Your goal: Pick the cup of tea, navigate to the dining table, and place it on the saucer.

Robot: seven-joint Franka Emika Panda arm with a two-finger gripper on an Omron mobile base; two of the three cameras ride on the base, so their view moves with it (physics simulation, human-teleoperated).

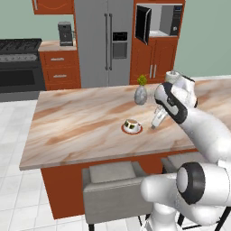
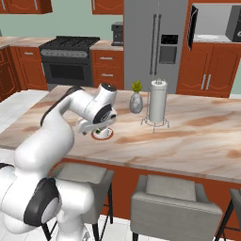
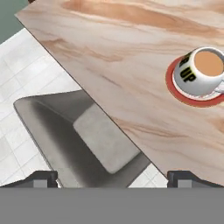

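I see one cup sitting on the one saucer, near the table front edge with bare top around it. My gripper hangs just beside it, fingers spread wide, empty. Three chairs below.

One cup, one saucer, three chairs.

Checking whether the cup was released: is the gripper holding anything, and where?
Nothing is held. The gripper is open; the cup of tea sits on the saucer.

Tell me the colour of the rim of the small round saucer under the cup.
Reddish-brown, around the small round white saucer; the hand view shows it best.
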